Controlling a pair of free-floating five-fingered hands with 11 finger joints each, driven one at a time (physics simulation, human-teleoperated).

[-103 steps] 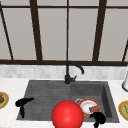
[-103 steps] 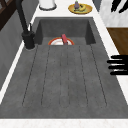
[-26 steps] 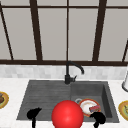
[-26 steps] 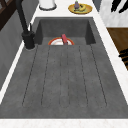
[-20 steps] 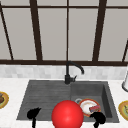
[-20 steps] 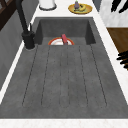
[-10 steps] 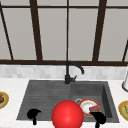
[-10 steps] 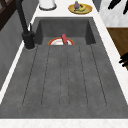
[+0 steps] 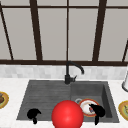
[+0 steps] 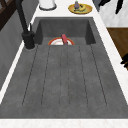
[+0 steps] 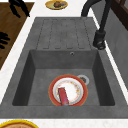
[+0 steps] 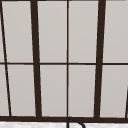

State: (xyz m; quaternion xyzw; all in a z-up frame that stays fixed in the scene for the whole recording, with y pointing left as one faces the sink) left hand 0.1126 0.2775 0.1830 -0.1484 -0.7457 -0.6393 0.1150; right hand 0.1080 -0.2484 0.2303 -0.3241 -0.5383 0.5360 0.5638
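While the left hand (image 9: 33, 114) hangs idle at 7 o'clock of the sink (image 9: 45, 92), fingers loose and holding nothing, a red sphere (image 9: 67, 115) sits between the two hands at the sink's 6 o'clock in the front view.

To its right, a red-rimmed plate (image 9: 84, 107) lies flat on the floor of the basin, at the sink's 5 o'clock. A small red item (image 11: 63, 95) rests across the plate's 7 o'clock in the right side view, and the drain (image 11: 82, 79) is just beside the rim at 1 o'clock. The plate looks like glazed crockery: stiff, fairly light, breakable, and likely slick in a sink. Lying flat, it offers no purchase from above, so the rim is the place to take hold, with fingertips worked under the edge away from the loose red item, which could slide off if the plate tips.

At the plate's 3 o'clock in the front view hangs the right hand (image 9: 98, 111), palm down with one finger trailing downward. The right side view shows both hands out over the wooden floor (image 11: 10, 25), short of the counter's edge and well apart from the plate. Their fingers are straight, spread and closed on nothing.
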